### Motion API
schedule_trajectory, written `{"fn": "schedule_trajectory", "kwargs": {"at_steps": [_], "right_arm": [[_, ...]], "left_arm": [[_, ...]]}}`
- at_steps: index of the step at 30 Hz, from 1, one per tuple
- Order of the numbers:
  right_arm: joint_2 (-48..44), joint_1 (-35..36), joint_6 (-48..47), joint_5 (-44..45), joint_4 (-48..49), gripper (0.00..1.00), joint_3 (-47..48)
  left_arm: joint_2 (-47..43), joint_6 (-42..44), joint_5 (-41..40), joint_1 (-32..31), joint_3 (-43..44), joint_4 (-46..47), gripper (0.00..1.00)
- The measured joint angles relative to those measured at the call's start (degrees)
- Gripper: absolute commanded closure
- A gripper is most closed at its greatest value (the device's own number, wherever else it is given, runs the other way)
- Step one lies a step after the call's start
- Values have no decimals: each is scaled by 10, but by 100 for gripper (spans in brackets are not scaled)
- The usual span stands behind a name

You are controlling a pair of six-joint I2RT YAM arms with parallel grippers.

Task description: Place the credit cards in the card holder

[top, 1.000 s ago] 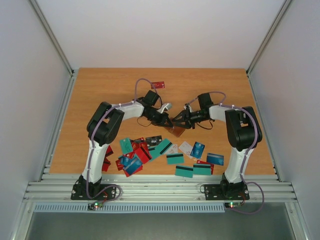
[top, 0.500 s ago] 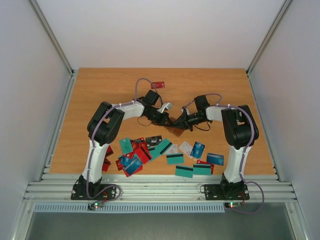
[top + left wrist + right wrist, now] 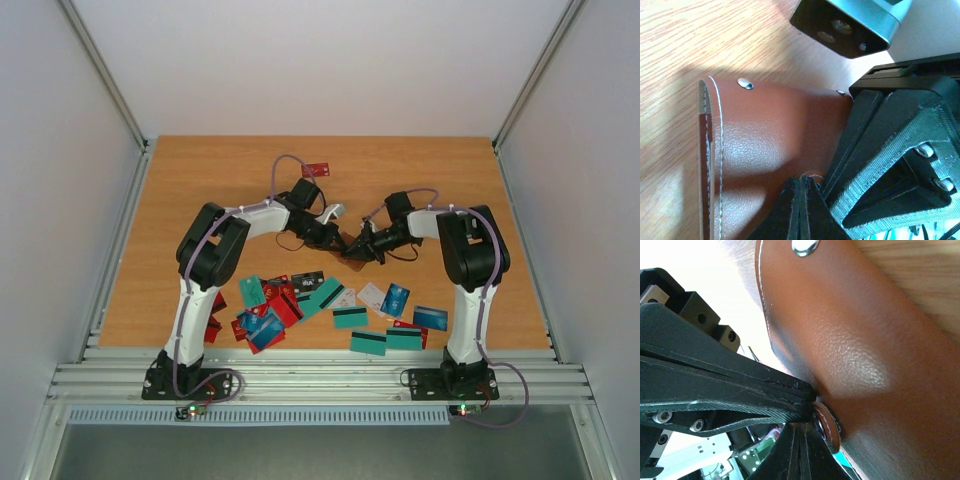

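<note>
The brown card holder (image 3: pixel 352 254) lies mid-table between both arms. My left gripper (image 3: pixel 337 241) comes in from the left and is shut on a thin edge of the card holder (image 3: pixel 765 150), fingertips (image 3: pixel 796 186) pressed together. My right gripper (image 3: pixel 364 247) comes in from the right and is shut at the card holder (image 3: pixel 865 340), with the round snap tab (image 3: pixel 828 428) right against its fingertips (image 3: pixel 796 435). The two grippers' tips meet nose to nose. The credit cards (image 3: pixel 320 300) lie scattered nearer the arm bases, in teal, red, blue and white.
A single red card (image 3: pixel 316 169) lies at the far side of the table. The card pile (image 3: pixel 430 318) spreads from the left arm base (image 3: pixel 215 315) to the right arm. Metal frame rails (image 3: pixel 320 378) border the near edge.
My right gripper has closed and moved down, up against the card holder and the left gripper. The right arm's elbow has swung left. The left arm has barely moved.
</note>
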Motion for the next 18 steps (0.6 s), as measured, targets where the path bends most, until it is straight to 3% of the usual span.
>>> {"fn": "schedule_trajectory", "kwargs": {"at_steps": [10,18], "right_arm": [[7,-17,6,-15,-3,99,2],[24,-22,-26,-11,-58,99,35]], "left_arm": [[0,18,-3,-1,3,-8,100],[5,35,-11,-3,18,-24,100]]}}
